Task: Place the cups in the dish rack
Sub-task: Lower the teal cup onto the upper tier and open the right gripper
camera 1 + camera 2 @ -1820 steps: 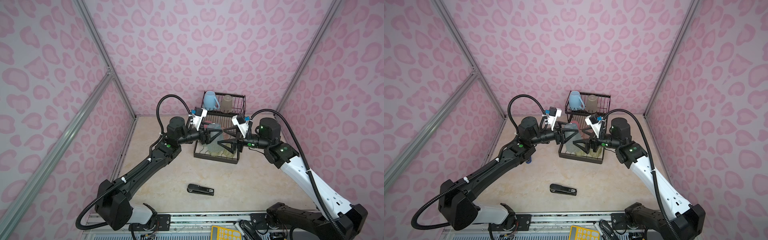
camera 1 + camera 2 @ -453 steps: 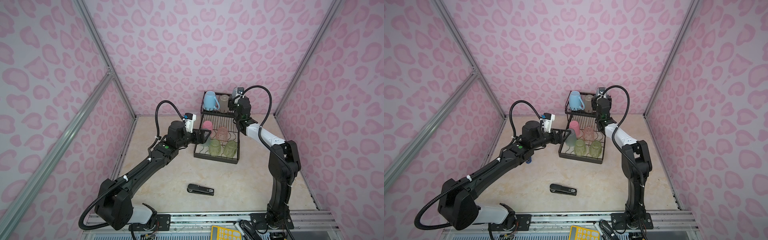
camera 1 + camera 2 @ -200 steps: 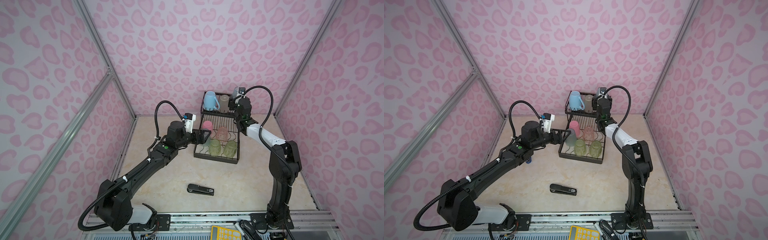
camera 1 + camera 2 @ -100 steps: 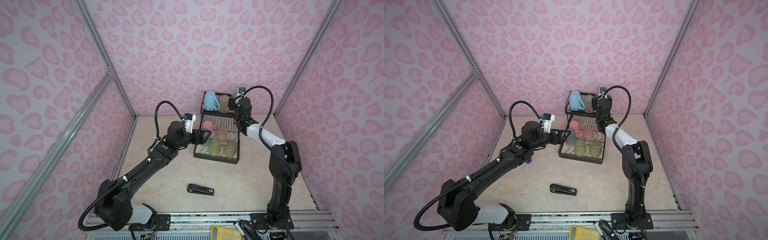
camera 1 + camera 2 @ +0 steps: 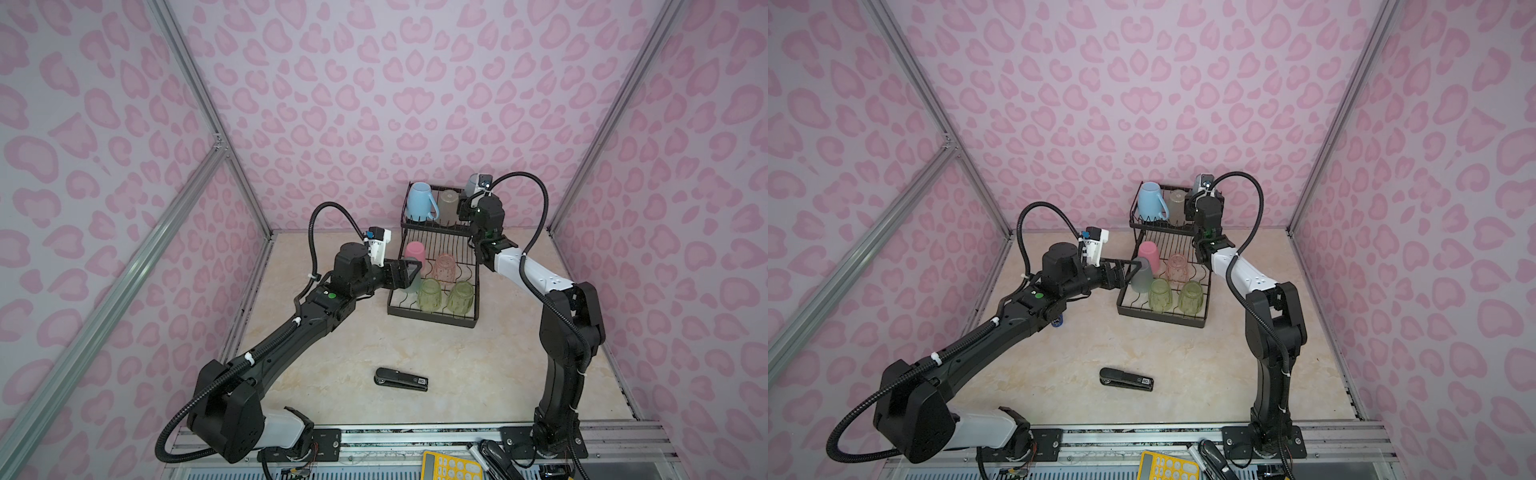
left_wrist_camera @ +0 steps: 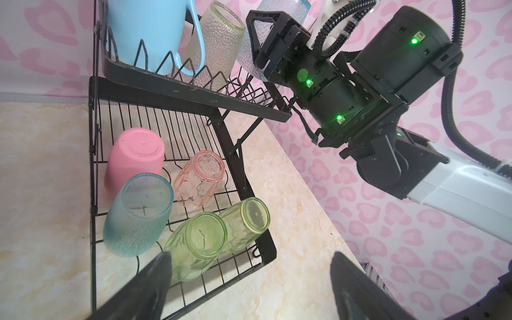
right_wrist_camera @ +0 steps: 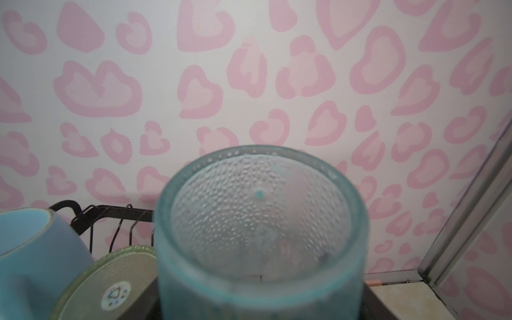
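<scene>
well, black stapler (image 5: 401, 379) on the table (image 5: 478, 365), apart from the dish rack (image 5: 432, 322)

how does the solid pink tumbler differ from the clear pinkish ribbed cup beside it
The opaque pink plastic tumbler hides its inside; the clear pinkish ribbed cup is see-through. Tumbler wall smooth, cup wall faceted. Tumbler looks bigger than cup. Both sit bottom-up, tilted, on the lower tray of the black wire dish rack.
</scene>
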### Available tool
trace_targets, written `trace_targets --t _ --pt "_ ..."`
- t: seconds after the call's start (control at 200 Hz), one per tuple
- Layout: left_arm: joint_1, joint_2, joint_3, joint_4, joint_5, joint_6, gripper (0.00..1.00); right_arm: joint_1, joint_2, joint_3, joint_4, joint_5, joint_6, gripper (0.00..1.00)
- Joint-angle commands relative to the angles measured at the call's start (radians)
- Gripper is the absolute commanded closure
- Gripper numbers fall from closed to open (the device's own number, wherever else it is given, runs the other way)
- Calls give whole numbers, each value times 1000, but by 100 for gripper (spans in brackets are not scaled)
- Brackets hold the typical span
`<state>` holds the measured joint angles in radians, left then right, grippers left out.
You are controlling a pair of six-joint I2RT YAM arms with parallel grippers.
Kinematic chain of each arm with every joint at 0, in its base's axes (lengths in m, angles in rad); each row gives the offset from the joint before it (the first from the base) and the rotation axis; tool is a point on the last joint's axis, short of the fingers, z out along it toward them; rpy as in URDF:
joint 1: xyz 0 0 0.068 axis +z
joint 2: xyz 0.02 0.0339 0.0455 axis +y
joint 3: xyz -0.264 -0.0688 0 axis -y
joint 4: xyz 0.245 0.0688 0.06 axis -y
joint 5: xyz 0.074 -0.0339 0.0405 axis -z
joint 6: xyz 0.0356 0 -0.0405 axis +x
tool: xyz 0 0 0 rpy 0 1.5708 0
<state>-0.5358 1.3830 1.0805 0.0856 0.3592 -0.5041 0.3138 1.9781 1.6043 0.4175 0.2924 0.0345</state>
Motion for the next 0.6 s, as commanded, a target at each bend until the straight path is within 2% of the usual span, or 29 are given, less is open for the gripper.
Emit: trace_targets --t 0.0,0.21,0.465,0.595 --pt "0 -16 -7 46 6 -2 9 2 10 -18 -152 24 57 37" --pt "0 -16 -8 50 9 -5 9 2 7 -12 -176 19 54 23" --pt "0 -16 -8 55 15 -10 9 1 -2 -16 -182 19 56 24" --pt "0 -16 -6 55 15 -12 9 1 -11 -22 -185 22 56 20"
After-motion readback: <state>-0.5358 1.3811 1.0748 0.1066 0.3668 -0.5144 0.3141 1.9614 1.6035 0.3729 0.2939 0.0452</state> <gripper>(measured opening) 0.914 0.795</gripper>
